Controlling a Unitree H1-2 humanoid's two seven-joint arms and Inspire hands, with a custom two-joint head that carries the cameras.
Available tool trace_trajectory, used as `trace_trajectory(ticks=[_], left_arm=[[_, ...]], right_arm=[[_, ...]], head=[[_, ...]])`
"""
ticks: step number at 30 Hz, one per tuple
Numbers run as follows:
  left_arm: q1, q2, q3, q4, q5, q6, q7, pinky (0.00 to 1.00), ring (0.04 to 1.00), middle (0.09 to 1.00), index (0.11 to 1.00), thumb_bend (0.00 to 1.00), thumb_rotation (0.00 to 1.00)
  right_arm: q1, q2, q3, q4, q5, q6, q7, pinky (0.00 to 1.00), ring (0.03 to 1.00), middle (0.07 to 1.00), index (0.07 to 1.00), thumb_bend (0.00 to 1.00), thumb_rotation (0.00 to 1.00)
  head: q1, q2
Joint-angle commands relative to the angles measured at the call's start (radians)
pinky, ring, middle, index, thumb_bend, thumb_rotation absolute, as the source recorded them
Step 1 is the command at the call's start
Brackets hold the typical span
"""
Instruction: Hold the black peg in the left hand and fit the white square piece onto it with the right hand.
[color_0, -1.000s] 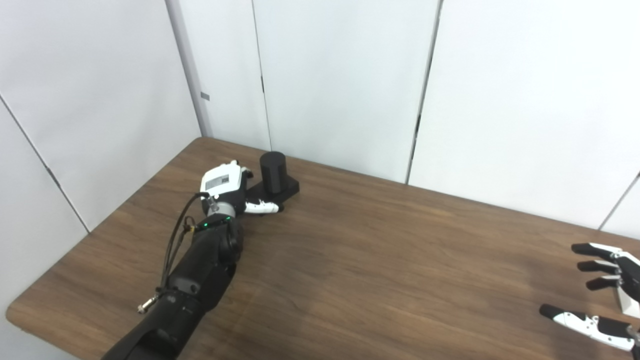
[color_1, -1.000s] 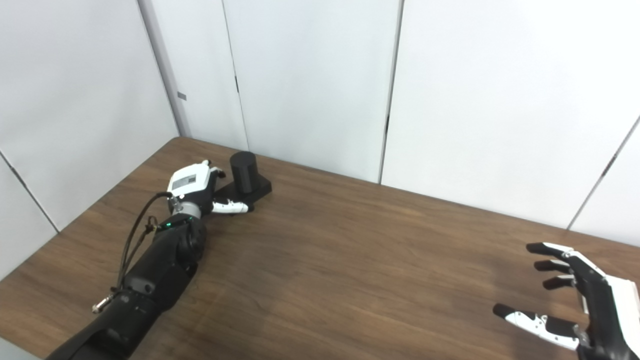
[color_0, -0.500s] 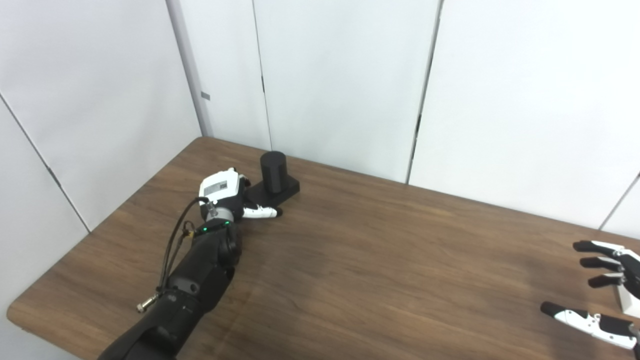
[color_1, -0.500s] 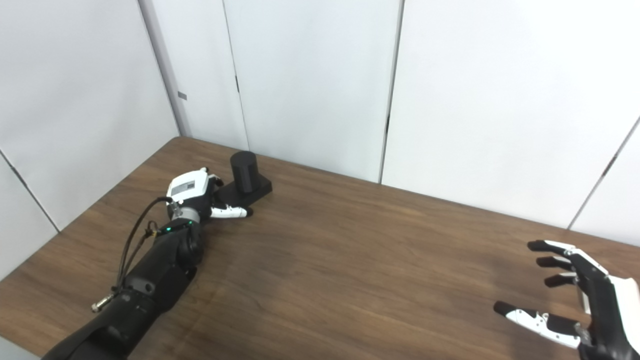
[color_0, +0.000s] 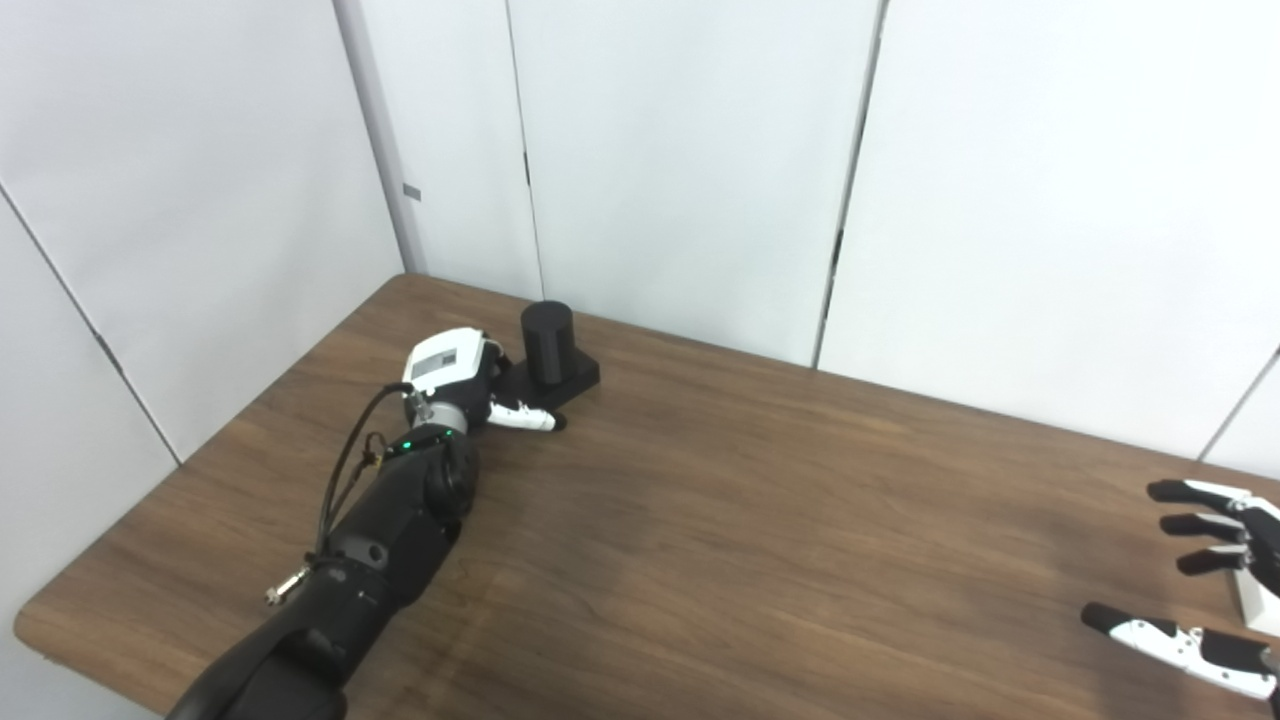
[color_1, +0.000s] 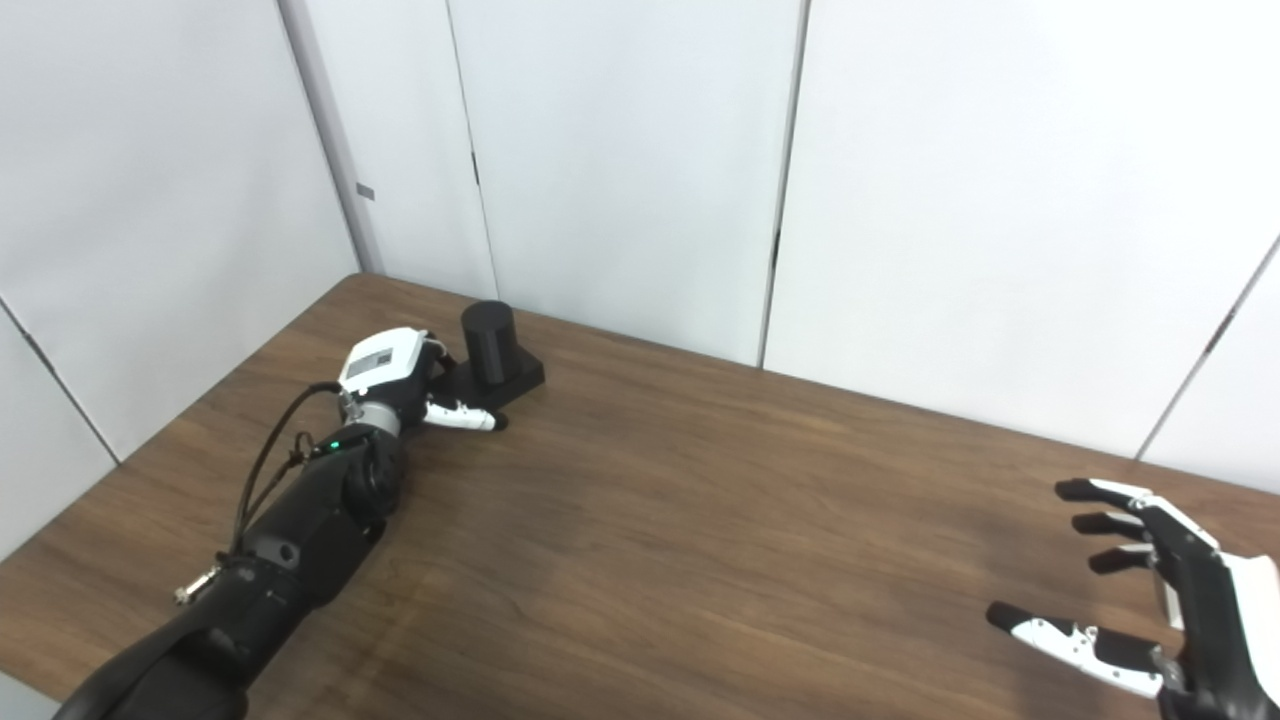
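1. Left hand (color_0: 455, 375) low on the desk (color_0: 720, 520), just left of the peg (color_0: 547, 343). Thumb lies along the near edge of the peg's base; fingers hidden behind the palm, so grasp cannot be told.
2. Peg upright on its flat black base, far-left part of desk, near the wall (color_0: 680, 160).
3. Right hand (color_1: 1150, 600) well right of peg, at desk's right edge, fingers spread, holding nothing.
4. White piece (color_0: 1258, 603) partly seen behind that hand.

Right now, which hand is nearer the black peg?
Left. The left hand sits right beside the black peg, at its base on the table's far left side. The right hand hovers open at the far right edge, well away from it.
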Motion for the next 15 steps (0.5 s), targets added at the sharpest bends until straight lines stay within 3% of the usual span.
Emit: trace_trajectory(ticks=[1,2,4,8,15], left_arm=[[-0.032,0.032,-0.017,0.007,-0.005,-0.036,0.011,0.99,0.969,0.884,0.559,0.77,0.22],[-0.03,0.034,-0.022,0.007,-0.013,-0.05,0.005,0.99,0.965,0.873,0.517,0.62,0.13],[-0.026,0.036,-0.034,-0.002,-0.018,-0.059,-0.009,0.99,0.966,0.867,0.494,0.54,0.08],[-0.023,0.038,-0.058,0.0,-0.026,-0.081,-0.013,0.93,0.939,0.847,0.484,0.52,0.06],[-0.006,0.045,-0.107,-0.02,-0.046,-0.145,-0.05,0.92,0.923,0.849,0.484,0.52,0.06]], right_arm=[[-0.02,-0.006,-0.009,-0.034,0.002,-0.007,-0.005,0.51,0.657,0.742,0.664,0.66,0.0],[-0.02,-0.006,-0.009,-0.037,0.002,-0.004,-0.004,0.52,0.659,0.743,0.664,0.66,0.0],[-0.019,-0.006,-0.009,-0.04,0.002,-0.001,-0.002,0.52,0.663,0.744,0.666,0.65,0.0],[-0.018,-0.007,-0.009,-0.041,0.003,0.002,-0.002,0.52,0.662,0.743,0.668,0.64,0.0],[-0.025,-0.003,-0.005,-0.032,-0.001,0.0,-0.009,0.53,0.665,0.745,0.665,0.64,0.0]], head=[[-0.002,0.001],[-0.002,0.002],[-0.002,0.004],[-0.001,0.009],[-0.022,0.014]])
